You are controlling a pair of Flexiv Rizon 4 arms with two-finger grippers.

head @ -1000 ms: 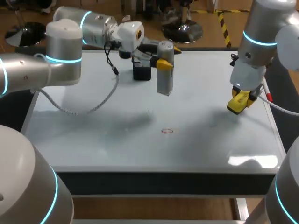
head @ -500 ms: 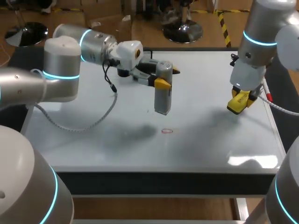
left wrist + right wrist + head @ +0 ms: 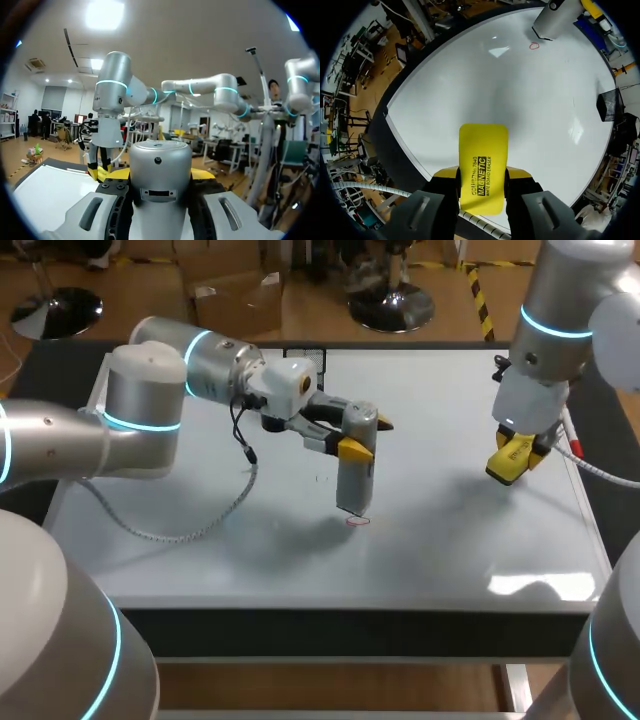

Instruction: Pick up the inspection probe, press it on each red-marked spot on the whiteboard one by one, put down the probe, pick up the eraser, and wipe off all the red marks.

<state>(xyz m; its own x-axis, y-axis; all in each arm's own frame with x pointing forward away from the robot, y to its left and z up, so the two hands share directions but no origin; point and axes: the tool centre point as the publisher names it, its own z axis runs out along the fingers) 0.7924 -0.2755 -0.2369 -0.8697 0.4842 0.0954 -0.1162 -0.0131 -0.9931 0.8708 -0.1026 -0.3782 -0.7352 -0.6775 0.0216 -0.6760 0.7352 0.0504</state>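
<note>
Pressing step, by my judgement: the left gripper (image 3: 366, 436), clenched on the near-upright inspection probe (image 3: 354, 476), is holding its tip over the red mark (image 3: 358, 521) mid-frame on the whiteboard (image 3: 460, 550), likely needing a straight downward press next, while the right gripper (image 3: 516, 456) is clasping the eraser (image 3: 483, 167) at frame right.

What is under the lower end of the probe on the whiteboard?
A small red mark lies on the whiteboard right below the lower end of the probe. In the head view the end hides part of it; contact cannot be told.
</note>
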